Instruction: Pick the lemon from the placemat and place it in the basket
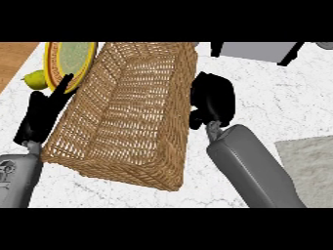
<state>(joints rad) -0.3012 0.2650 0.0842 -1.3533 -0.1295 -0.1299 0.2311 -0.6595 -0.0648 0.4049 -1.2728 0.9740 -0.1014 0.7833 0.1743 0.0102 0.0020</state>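
The yellow lemon (35, 79) lies on the white marble counter at the far left, against the left rim of a yellow-rimmed green plate (68, 61). The long wicker basket (129, 156) fills the middle of the view and holds nothing I can see. My left hand (42, 113) is open beside the basket's left wall, fingers straight and pointing up towards the plate, just right of and below the lemon. My right hand (214, 96) rests by the basket's right wall with relaxed fingers and nothing in it. A grey placemat (320, 163) lies at the lower right, bare.
A grey appliance (259, 51) with black parts stands at the back right. The counter's left edge (10, 83) runs diagonally past the lemon, with wooden floor (3, 58) beyond it. Open marble (291, 102) lies between the basket and the placemat.
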